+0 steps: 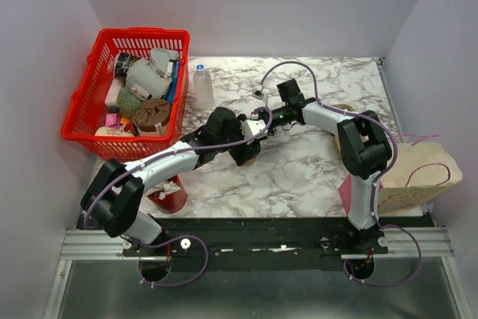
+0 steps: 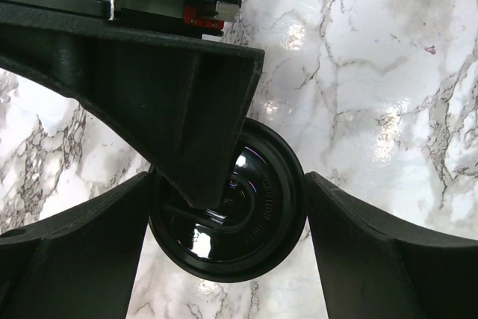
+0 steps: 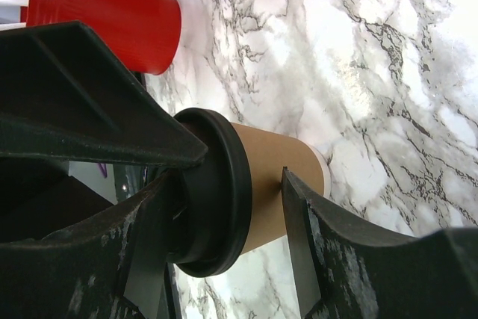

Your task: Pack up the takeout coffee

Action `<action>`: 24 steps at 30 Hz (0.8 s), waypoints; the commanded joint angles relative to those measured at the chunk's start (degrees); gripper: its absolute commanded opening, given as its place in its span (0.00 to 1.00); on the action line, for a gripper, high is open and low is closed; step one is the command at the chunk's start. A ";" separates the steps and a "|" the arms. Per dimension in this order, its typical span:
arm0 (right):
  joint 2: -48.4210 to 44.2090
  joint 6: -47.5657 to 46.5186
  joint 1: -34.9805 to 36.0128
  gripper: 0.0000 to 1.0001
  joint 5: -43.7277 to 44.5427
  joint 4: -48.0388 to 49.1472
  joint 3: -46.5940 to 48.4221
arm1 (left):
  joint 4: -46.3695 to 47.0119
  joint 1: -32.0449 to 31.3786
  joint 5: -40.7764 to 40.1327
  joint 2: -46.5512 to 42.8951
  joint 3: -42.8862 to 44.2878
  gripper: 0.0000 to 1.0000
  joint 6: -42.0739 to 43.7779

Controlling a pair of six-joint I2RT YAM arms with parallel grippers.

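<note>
While both tools flank it, takeout coffee [image 3: 261, 184] stands upright.

The white marble table [image 1: 299, 177] carries a red basket [image 1: 89, 102], a clear bottle [image 1: 202, 87] and the takeout coffee [image 3: 261, 184].

The takeout coffee [image 3: 261, 184], a kraft paper cup under a glossy black lid, stands upright between the left gripper [image 2: 228, 218] fingers, the right gripper [image 3: 216, 192] straddling its side.

cup [image 3: 278, 184]: kraft tan, black lid | table [image 1: 299, 177]: white-grey marble | basket [image 1: 89, 102]: red
</note>
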 commanded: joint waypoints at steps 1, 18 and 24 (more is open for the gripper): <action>3.16 -0.98 0.63 0.65 3.99 -1.88 -0.49 | -1.91 -1.73 -5.65 1.51 -3.83 0.86 3.81; -2.91 -1.85 -0.07 1.00 1.27 -4.16 3.37 | -9.11 0.99 8.31 -1.65 7.15 0.96 -4.18; -3.00 -1.94 -1.65 1.00 -0.74 -6.18 5.74 | -12.01 3.18 10.34 -2.35 9.70 0.97 -3.93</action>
